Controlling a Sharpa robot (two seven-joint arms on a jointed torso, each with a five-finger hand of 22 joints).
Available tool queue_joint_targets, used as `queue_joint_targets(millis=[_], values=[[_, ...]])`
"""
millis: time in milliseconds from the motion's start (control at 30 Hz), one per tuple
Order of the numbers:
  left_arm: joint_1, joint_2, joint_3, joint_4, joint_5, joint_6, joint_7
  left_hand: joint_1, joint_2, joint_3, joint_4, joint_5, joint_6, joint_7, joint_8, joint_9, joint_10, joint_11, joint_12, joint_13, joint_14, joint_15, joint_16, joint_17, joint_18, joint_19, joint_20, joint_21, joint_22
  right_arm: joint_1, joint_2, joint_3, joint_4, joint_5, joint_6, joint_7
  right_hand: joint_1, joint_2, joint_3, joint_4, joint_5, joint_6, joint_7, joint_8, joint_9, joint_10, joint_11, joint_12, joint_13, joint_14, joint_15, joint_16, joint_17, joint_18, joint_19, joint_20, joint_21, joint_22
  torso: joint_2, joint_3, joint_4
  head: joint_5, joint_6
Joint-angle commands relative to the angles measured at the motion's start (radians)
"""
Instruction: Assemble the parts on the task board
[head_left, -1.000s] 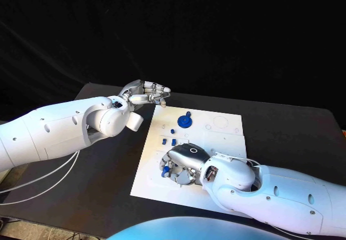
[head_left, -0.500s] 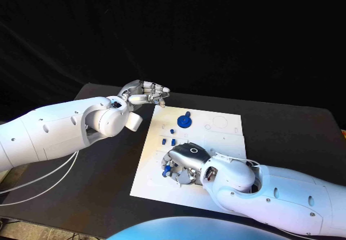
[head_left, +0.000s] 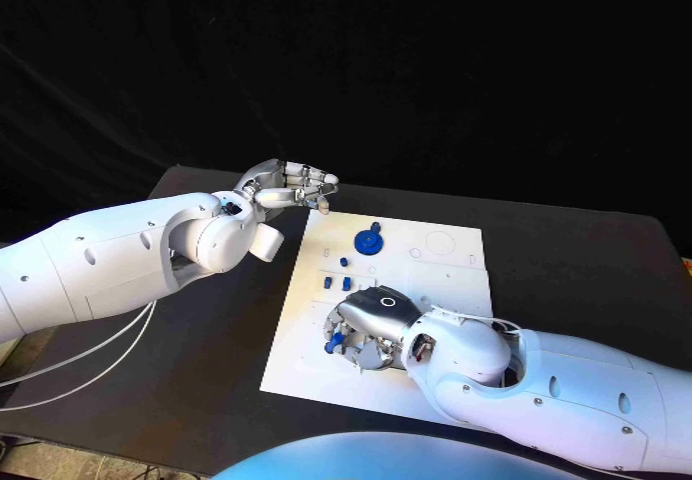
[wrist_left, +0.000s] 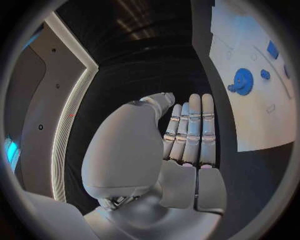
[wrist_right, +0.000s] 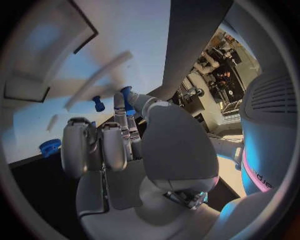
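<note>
Your left hand (head_left: 293, 184) hovers over the black table (head_left: 188, 370) just off the far left corner of the board (head_left: 433, 260), apart from it. In its wrist view the fingers (wrist_left: 190, 132) lie straight and side by side with nothing in them, so read that hand as released and empty. Your right hand (head_left: 368, 325) is down on the near part of the board, palm toward the plate, fingers curled around a single small blue part. That part shows at the hand's left edge in the head view. In the right wrist view, a blue peg (wrist_right: 127, 97) sits right at the fingertips (wrist_right: 119, 102), and a second blue peg (wrist_right: 98, 103) stands just beside it on the white surface. You cannot tell from these pictures whether the fingers actually pinch the first peg or only touch it. Farther up the board, well clear of both hands, the blue gear (head_left: 371, 243) lies flat near the far left corner; the left wrist view shows it too (wrist_left: 242, 81). A few small blue pieces (head_left: 346, 262) lie between the gear and your right hand, untouched.
</note>
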Motion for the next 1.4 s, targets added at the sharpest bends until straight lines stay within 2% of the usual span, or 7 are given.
queue_joint_targets(millis=[33,200,333,800,1000,1167,1400], values=[[0.001,0.001,0.000,0.002,0.006,0.017,0.002,0.000,0.007,0.000,-0.008,0.006,-0.002,0.002,0.008,0.002,-0.010,0.002,0.001,-0.003,-0.001,0.001,-0.007,-0.002,0.001,-0.013,0.000,0.007,0.006,-0.002,0.003,-0.002,-0.005,-0.017,0.043,-0.021,-0.010,-0.009,0.001,-0.002,0.007,0.003,0.003,0.018,0.034,-0.007,0.001,-0.007,0.001,0.032,-0.002,0.004,-0.003,-0.016,0.028,-0.005,0.002,0.202,0.000,-0.0006,-0.0001,-0.002,0.001],[0.001,0.001,0.000,0.003,0.006,0.017,0.002,0.000,0.007,0.000,-0.008,0.006,-0.002,0.002,0.008,0.002,-0.010,0.002,0.001,-0.003,-0.001,0.001,-0.007,-0.002,0.001,-0.013,0.000,0.007,0.006,-0.002,0.015,-0.002,-0.009,-0.017,0.044,-0.026,-0.042,-0.035,-0.011,0.007,0.030,-0.033,0.015,-0.003,0.026,-0.007,0.008,-0.013,0.006,0.033,0.004,0.006,0.000,-0.016,0.029,0.000,0.003,0.203,0.000,-0.0010,0.0004,-0.005,0.002],[0.001,0.001,0.000,0.003,0.006,0.017,0.001,0.000,0.007,0.000,-0.008,0.006,-0.002,0.002,0.008,0.002,-0.010,0.002,0.001,-0.003,-0.001,0.001,-0.007,-0.002,0.001,-0.013,0.000,0.007,0.006,-0.002,0.021,-0.003,-0.014,-0.016,0.037,-0.040,-0.062,-0.052,-0.024,0.017,0.029,-0.072,0.017,-0.027,0.017,-0.002,0.009,-0.013,0.013,0.033,0.005,0.008,0.002,-0.016,0.029,0.002,0.004,0.203,-0.001,-0.0015,0.0011,-0.006,0.003],[0.001,-0.003,0.000,0.005,0.006,0.018,0.000,0.000,0.007,0.000,-0.008,0.006,-0.002,0.002,0.008,0.002,-0.010,0.002,0.001,-0.003,-0.001,0.001,-0.007,-0.002,0.001,-0.013,0.000,0.007,0.006,-0.002,0.018,-0.003,-0.011,-0.008,-0.007,-0.069,-0.080,-0.071,-0.041,0.029,0.023,-0.119,0.014,-0.055,0.005,0.001,0.005,-0.015,0.022,0.032,0.003,0.009,0.000,-0.015,0.027,0.002,0.000,0.201,0.000,-0.0010,0.0003,-0.009,0.003],[0.001,-0.004,0.000,0.005,0.006,0.018,0.000,0.000,0.008,0.001,-0.010,0.006,-0.002,0.002,0.009,0.002,-0.011,0.002,0.001,-0.003,-0.001,0.000,-0.008,-0.002,0.001,-0.014,0.000,0.008,0.007,-0.002,0.004,-0.003,0.005,0.001,-0.055,-0.060,-0.088,-0.085,-0.060,0.039,0.020,-0.172,0.013,-0.084,-0.007,0.007,-0.004,-0.015,0.033,0.033,-0.005,0.011,0.002,-0.016,0.028,-0.005,0.002,0.202,-0.001,-0.0008,0.0001,-0.011,0.004],[0.001,-0.005,0.000,0.004,0.006,0.018,0.000,0.000,0.008,0.001,-0.010,0.006,-0.002,0.002,0.009,0.002,-0.011,0.002,0.001,-0.003,-0.001,0.000,-0.008,-0.002,0.001,-0.014,0.000,0.008,0.007,-0.003,-0.018,-0.003,0.029,0.012,-0.089,-0.049,-0.089,-0.089,-0.064,0.040,0.019,-0.173,0.013,-0.085,-0.007,0.008,-0.005,-0.015,0.034,0.032,-0.005,0.010,0.001,-0.015,0.028,-0.005,0.000,0.202,-0.002,-0.0006,0.0000,-0.014,0.006],[0.000,-0.007,0.000,0.004,0.006,0.018,0.000,0.000,0.008,0.002,-0.011,0.006,-0.002,0.002,0.009,0.002,-0.011,0.002,0.001,-0.004,-0.001,0.000,-0.009,-0.002,0.001,-0.015,0.000,0.009,0.008,0.005,-0.078,0.001,0.082,0.066,-0.172,-0.007,-0.077,-0.084,-0.067,0.038,0.027,-0.149,0.011,-0.072,-0.002,0.017,-0.004,-0.011,0.042,0.033,-0.006,0.012,0.003,-0.016,0.028,-0.007,0.002,0.202,-0.002,-0.0012,-0.0019,-0.019,0.010]])
